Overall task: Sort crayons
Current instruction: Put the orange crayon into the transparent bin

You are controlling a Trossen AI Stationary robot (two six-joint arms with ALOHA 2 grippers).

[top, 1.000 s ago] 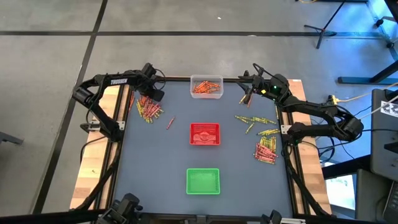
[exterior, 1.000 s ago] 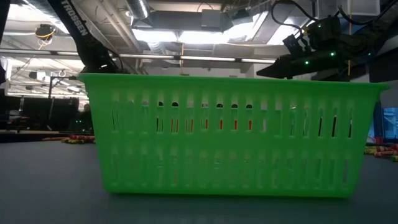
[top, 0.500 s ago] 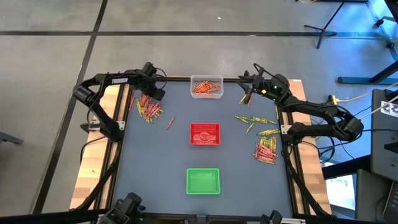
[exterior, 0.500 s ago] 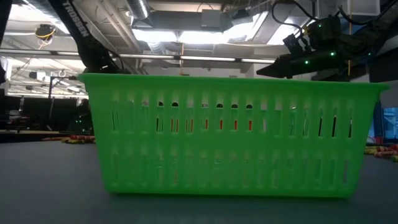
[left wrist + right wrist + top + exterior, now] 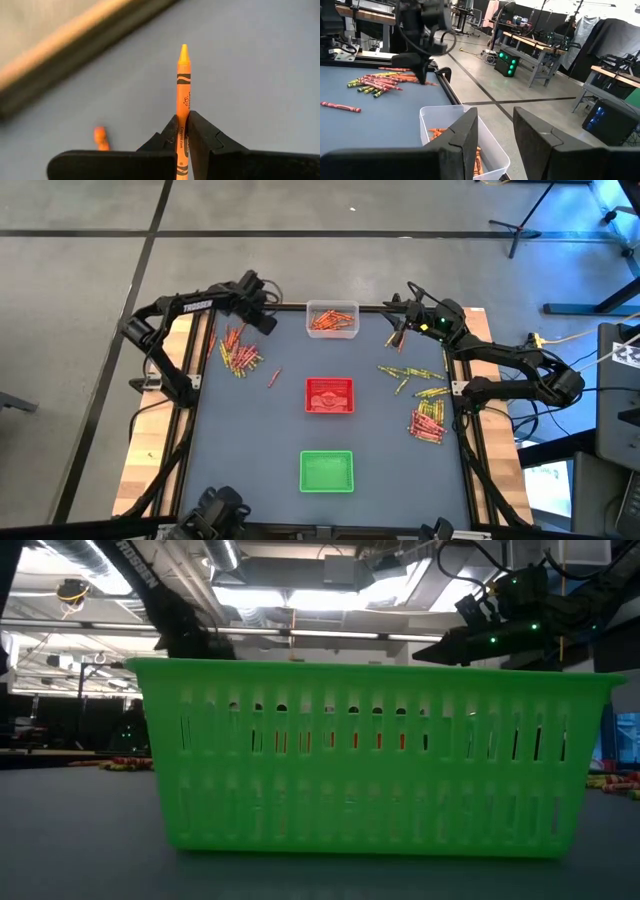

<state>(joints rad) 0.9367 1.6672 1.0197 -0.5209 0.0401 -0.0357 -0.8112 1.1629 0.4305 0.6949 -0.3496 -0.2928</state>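
**A:** One orange crayon [image 5: 183, 95] was pinched between the left gripper's [image 5: 268, 323] fingers [image 5: 205, 140], tip pointing forward, with blue-grey table [image 5: 250, 440] under it. So the step in hand, as I read it, was the carry: crayon picked, not yet dropped.

**B:** Where was that gripper?

**A:** At the far left of the table, between the left pile of crayons [image 5: 238, 352] and the clear tray [image 5: 332, 319]. That tray already had orange crayons in it, so I judged it to be the target for this one.

**B:** And the other trays?

**A:** Red tray [image 5: 329, 395] in the middle, green tray [image 5: 327, 471] nearest the camera side. From above I couldn't make out anything lying in either.

**B:** Was the right arm doing anything?

**A:** Right gripper [image 5: 400, 336] hung at the far right, just beside the clear tray. Its wrist view showed its fingers [image 5: 462, 132] apart with nothing between them. A second pile [image 5: 428, 422] and scattered crayons lay on its side.

**B:** What did the next move call for?

**A:** Crossing to the clear tray's rim, getting the crayon above the opening, then parting the fingers. The risk I saw: the right gripper sat close to that same tray, so the left needed to keep clear of it.
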